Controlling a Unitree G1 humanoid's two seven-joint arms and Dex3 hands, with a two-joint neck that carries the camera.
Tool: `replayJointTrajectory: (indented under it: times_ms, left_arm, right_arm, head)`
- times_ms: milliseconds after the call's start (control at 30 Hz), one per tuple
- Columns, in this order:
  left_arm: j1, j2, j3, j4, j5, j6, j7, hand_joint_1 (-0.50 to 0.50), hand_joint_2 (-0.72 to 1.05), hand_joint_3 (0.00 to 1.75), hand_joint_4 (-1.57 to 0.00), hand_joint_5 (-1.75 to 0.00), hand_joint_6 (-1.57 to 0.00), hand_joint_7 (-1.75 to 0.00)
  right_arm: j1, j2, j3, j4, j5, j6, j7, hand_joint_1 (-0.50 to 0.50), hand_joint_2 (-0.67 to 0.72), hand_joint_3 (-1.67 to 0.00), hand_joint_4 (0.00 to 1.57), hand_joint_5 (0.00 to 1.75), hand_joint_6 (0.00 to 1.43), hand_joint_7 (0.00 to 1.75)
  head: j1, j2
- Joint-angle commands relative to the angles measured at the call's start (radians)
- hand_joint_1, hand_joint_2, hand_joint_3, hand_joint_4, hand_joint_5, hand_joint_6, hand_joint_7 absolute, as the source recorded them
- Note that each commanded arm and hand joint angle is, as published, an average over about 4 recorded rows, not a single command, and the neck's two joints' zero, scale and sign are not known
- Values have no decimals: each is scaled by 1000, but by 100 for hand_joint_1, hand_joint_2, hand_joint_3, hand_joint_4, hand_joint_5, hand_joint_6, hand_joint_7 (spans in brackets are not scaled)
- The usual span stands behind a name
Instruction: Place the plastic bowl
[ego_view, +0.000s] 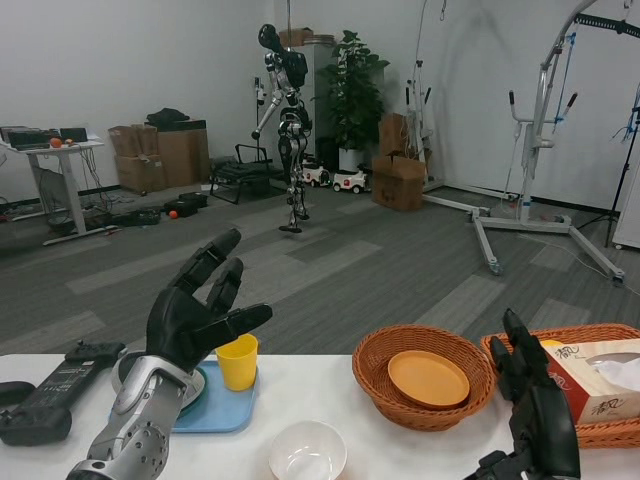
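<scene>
The small white plastic bowl (308, 450) is seen as smooth and slightly glossy. The round brown basket (424, 397) is woven from wicker, rough in texture; a smooth matt orange plastic plate (428, 378) is held in it. The yellow cup (238, 361) and the light blue tray (226, 412) appear as smooth plastic. The left hand (195, 318) is finished in matt black, its forearm in brushed silver metal. The white table (330, 385) is presented as smooth and matt.

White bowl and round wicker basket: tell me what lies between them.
Head view: only bare white table separates the white bowl from the round wicker basket, which holds an orange plate.
</scene>
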Motion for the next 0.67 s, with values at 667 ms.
replayJointTrajectory:
  times_ms: [667]
  left_arm:
    - [25, -10, 6, -15, 52, -25, 76, 49, 55, 0, 0, 0, -114, -30]
  right_arm:
    - [-5, 7, -6, -3, 16, -31, -7, -46, 47, 0, 0, 0, 0, 0]
  head:
    - [-5, 38]
